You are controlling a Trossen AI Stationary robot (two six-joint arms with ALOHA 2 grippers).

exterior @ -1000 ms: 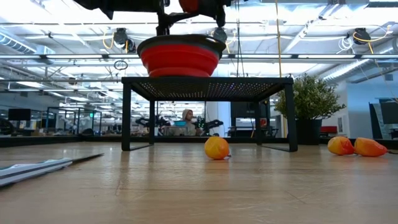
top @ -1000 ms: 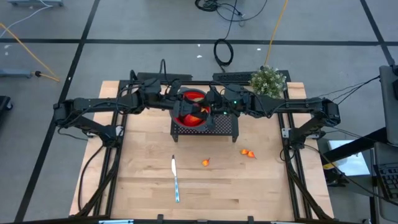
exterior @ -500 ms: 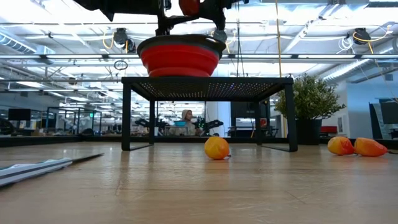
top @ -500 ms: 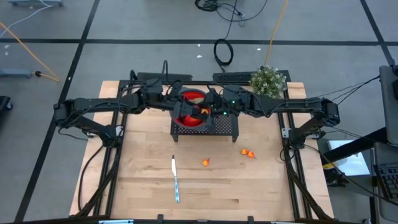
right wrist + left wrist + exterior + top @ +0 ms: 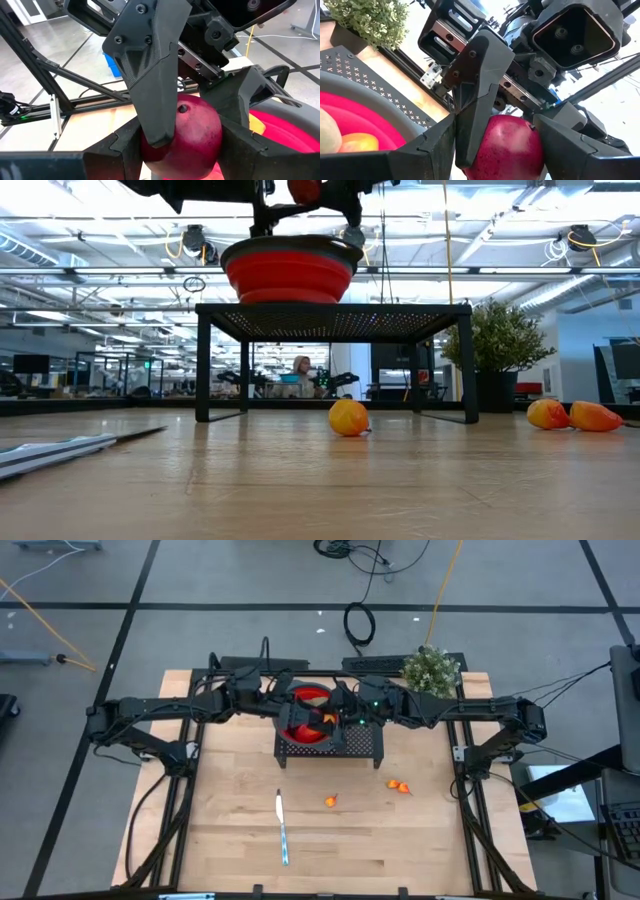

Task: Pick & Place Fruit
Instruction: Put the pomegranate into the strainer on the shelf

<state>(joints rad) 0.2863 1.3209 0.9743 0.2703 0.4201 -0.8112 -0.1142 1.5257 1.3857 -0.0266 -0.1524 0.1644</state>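
Dark red and faintly speckled, a round fruit (image 5: 507,147) with a small dimple sits clamped between both grippers over the red bowl (image 5: 288,268), which stands on a black perforated stand (image 5: 345,745) at the table's far side. From my station I see the left gripper (image 5: 492,145) and the right gripper (image 5: 180,132) each with fingers closed against the same fruit, meeting from opposite sides. Inside the bowl, a yellow-orange piece (image 5: 357,142) and a brownish one (image 5: 327,137) show only partly. Three small orange fruits (image 5: 348,418) lie on the wooden table (image 5: 230,830) near a knife (image 5: 282,828). From above, the arms hide most of the held fruit.
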